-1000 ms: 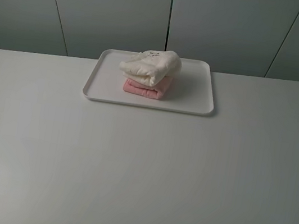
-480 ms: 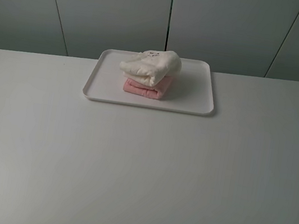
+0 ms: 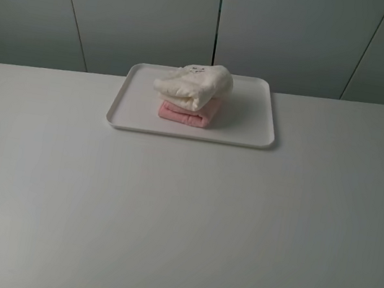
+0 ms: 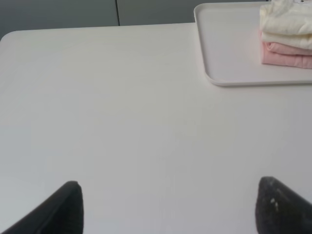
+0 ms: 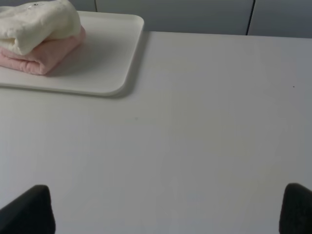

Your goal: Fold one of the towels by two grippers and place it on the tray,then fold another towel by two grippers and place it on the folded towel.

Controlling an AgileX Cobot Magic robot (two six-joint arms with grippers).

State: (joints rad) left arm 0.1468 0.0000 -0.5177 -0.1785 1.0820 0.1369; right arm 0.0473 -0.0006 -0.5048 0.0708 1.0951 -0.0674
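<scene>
Our left gripper (image 4: 168, 209) has its fingers (image 4: 66, 209) spread wide apart over bare counter (image 3: 181, 215), holding nothing. Our right gripper (image 5: 165, 209) likewise has its fingers (image 5: 29, 209) spread wide and empty above the counter. Well beyond both, near the middle of the counter's far edge, we see the white tray (image 3: 246, 127). On it lies the folded pink towel (image 3: 186, 114), and the folded cream towel (image 3: 195, 85) rests on top of the pink one.
</scene>
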